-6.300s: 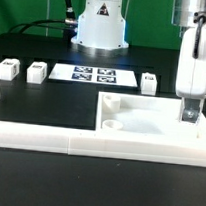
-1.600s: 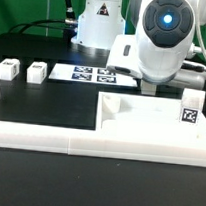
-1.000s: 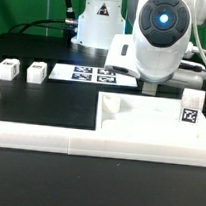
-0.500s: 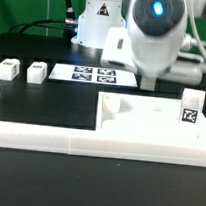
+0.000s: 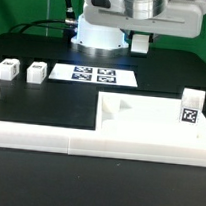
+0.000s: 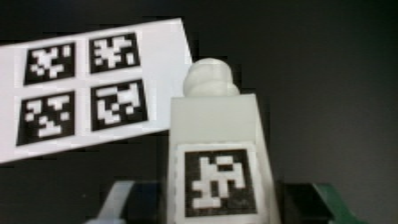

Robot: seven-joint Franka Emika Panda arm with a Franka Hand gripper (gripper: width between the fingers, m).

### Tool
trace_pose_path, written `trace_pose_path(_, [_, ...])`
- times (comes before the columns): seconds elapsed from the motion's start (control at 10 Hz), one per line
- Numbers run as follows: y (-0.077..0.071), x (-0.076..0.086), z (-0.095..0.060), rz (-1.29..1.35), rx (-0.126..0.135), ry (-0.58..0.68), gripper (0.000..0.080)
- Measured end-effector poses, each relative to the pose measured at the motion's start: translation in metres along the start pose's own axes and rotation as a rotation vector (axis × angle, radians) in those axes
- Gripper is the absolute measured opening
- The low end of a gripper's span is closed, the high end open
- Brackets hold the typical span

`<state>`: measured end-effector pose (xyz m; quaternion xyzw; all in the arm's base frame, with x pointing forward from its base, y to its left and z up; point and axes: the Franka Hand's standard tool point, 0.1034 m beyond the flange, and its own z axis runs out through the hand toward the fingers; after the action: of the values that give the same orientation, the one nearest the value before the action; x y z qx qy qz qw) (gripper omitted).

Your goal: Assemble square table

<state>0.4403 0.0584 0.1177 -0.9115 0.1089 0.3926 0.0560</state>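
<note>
Matt black work surface, recorded with the arm's white base at twelve o'clock of the exterior view and the marker board laid flat just in front of it. Item one: square tabletop, white, raised rim, set at four o'clock and close against the long border rail that ran across six o'clock. Item two: seated leg, found upright on the tabletop at three o'clock of the view, tag turned to the camera. Item three: loose leg and second loose leg, lying side by side between nine and ten o'clock, well apart from the tabletop. Item four: held leg, seen in the wrist view clamped at its tagged end between the two fingers of the gripper, its rounded peg pointed away from the hand and the marker board lying behind it. In the exterior view it was held high at one o'clock, clear of everything below. Step judged in hand: transport of a second leg toward the tabletop, one leg of four being fitted. The next move was judged to require that the leg be brought over a vacant corner hole, the peg be lined up squarely with it, and the leg be lowered and turned in without the seated leg being knocked. Vacant holes could not be made out clearly at this size.
</note>
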Motion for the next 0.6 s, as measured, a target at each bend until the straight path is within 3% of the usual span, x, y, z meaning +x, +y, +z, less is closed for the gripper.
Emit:
trace_pose_path(0.2, [-0.003,0.015,-0.013,-0.008,0.012,0.130,0.0290])
trace_pose_path(0.5, [-0.006,0.039,-0.077,-0.033,0.026,0.399,0.0290])
trace_pose_path(0.6, [-0.003,0.045,-0.103,-0.047,0.016,0.497,0.0290])
